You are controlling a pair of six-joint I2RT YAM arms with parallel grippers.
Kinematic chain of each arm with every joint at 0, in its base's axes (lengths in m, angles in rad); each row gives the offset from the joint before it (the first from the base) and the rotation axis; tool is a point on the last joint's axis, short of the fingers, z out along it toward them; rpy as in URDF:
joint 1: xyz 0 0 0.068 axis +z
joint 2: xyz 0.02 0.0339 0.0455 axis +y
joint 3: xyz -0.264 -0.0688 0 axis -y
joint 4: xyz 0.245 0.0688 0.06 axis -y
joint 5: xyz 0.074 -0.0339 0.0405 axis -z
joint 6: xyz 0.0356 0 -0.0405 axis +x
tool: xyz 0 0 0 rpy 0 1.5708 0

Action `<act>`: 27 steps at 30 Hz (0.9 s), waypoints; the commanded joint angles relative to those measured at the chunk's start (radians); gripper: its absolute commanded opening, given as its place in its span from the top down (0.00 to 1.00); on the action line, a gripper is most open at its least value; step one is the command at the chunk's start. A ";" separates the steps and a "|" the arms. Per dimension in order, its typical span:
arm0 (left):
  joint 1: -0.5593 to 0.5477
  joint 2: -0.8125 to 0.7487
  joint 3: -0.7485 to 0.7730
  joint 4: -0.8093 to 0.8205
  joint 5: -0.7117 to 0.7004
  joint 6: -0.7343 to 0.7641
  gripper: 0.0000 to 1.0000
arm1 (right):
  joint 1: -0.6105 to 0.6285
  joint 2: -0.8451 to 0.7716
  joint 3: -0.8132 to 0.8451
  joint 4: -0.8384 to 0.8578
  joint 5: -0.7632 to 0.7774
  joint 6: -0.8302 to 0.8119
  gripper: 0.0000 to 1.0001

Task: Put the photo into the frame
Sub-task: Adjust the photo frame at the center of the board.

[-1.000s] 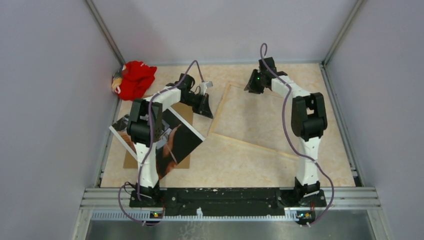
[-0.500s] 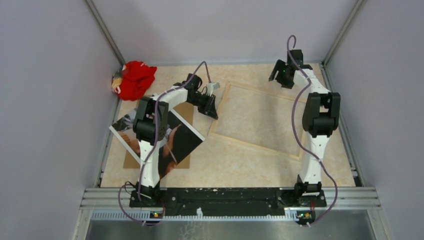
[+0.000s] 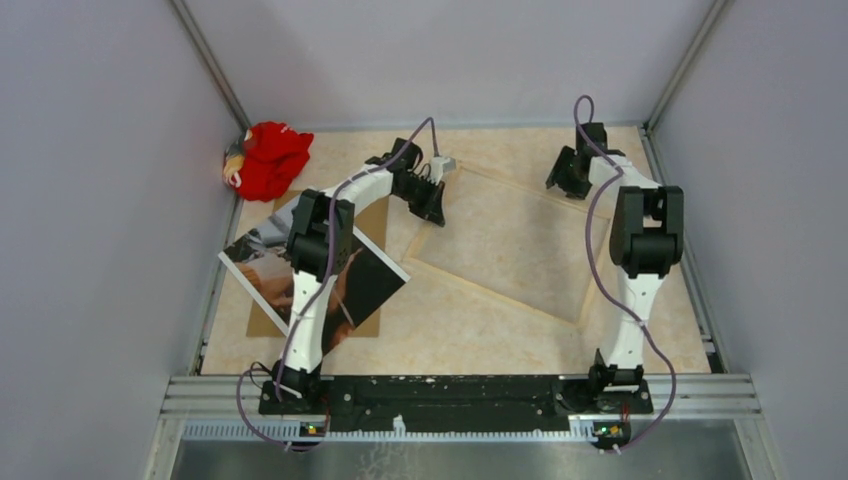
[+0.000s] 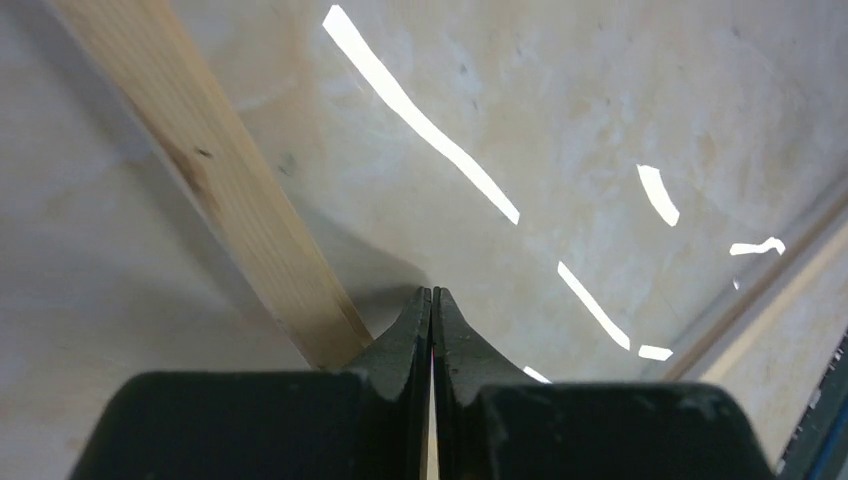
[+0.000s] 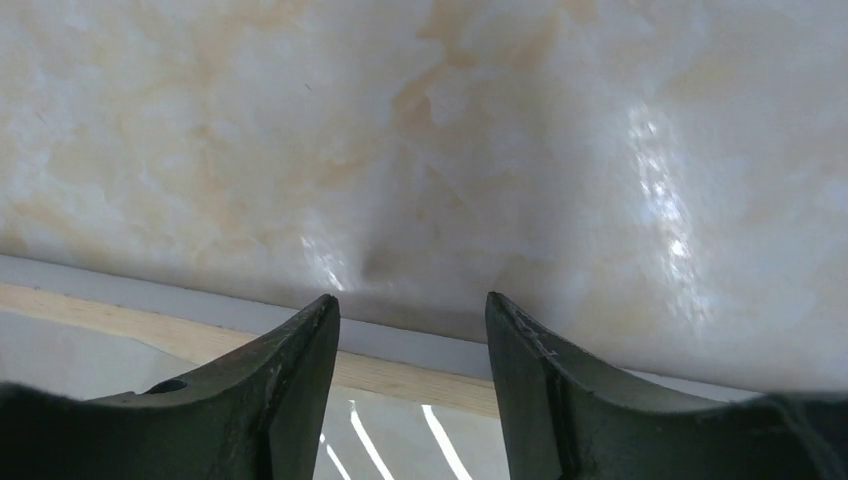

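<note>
The frame (image 3: pixel 497 291) lies flat and askew on the marble table, its light-wood rear edges up, with bright streaks reflecting off the pane inside it. My left gripper (image 3: pixel 435 208) is shut at the frame's left rail. In the left wrist view its tips (image 4: pixel 431 292) sit just inside the wooden bar (image 4: pixel 230 200), which runs under the left finger. My right gripper (image 3: pixel 567 186) hangs open at the far right corner, its fingers (image 5: pixel 410 300) both on the outer side of the rail (image 5: pixel 120 320) without touching it. The photo (image 3: pixel 370 275) rests image up at the left, partly under my left arm.
A plain brown backing board (image 3: pixel 372 224) lies under the photo. A red cloth (image 3: pixel 265 158) is bunched in the far left corner. Grey walls close in the table on three sides, and a metal rail (image 3: pixel 460 392) with the arm bases runs along the near edge.
The frame has turned clockwise while my left gripper moved right. My right arm swung right to the frame's far right corner, and its jaws opened.
</note>
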 commanded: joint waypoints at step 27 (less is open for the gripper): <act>0.123 -0.297 -0.077 -0.347 -0.315 0.421 0.55 | -0.042 -0.423 -0.578 0.161 0.041 0.096 0.50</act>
